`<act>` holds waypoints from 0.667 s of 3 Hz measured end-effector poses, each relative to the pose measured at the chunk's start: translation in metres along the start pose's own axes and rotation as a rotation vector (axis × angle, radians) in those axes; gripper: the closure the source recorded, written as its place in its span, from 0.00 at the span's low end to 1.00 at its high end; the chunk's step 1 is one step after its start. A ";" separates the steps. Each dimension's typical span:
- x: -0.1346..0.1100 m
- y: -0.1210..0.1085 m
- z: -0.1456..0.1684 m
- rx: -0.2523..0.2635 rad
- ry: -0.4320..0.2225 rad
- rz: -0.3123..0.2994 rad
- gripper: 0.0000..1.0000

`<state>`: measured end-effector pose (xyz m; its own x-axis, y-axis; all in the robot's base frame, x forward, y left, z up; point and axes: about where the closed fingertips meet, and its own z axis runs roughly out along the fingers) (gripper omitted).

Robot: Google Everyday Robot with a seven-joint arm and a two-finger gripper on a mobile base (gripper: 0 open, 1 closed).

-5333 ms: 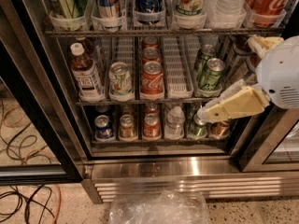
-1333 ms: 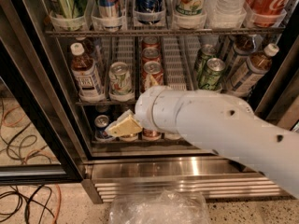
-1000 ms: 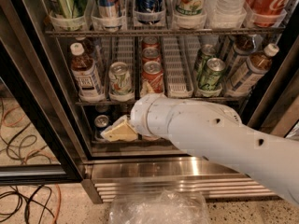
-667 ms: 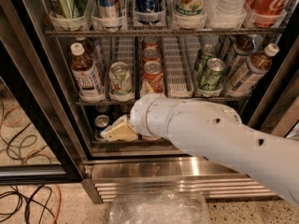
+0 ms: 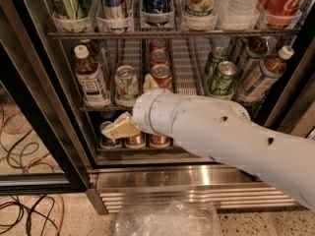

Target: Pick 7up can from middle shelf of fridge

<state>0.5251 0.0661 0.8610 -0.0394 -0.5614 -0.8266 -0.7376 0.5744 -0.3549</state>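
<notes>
The 7up can (image 5: 126,82), whitish-silver with green lettering, stands upright at the front of the middle shelf (image 5: 182,63), second lane from the left. The fridge (image 5: 47,112) has a dark frame and a stainless vented base (image 5: 162,178). My gripper (image 5: 120,127) is at the end of the white arm that crosses the fridge front from the lower right. It sits just below the 7up can, in front of the bottom rack's left cans, apart from the can.
A brown tea bottle (image 5: 90,77) stands left of the 7up can, red cans (image 5: 161,75) right of it, then dark green cans (image 5: 221,75) and bottles (image 5: 266,75). Short cans (image 5: 135,140) fill the bottom rack. A clear plastic bag (image 5: 167,220) and cables (image 5: 24,210) lie on the floor.
The arm has swung from the right side of the fridge across to the left. Over the last second the gripper has crept slightly left and up, towards the 7up can.
</notes>
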 end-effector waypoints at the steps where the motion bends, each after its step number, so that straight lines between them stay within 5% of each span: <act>1: -0.014 -0.001 0.006 -0.006 -0.021 -0.030 0.00; 2: -0.023 0.003 0.019 -0.031 -0.035 -0.058 0.00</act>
<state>0.5366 0.0922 0.8705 0.0269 -0.5714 -0.8202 -0.7585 0.5228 -0.3891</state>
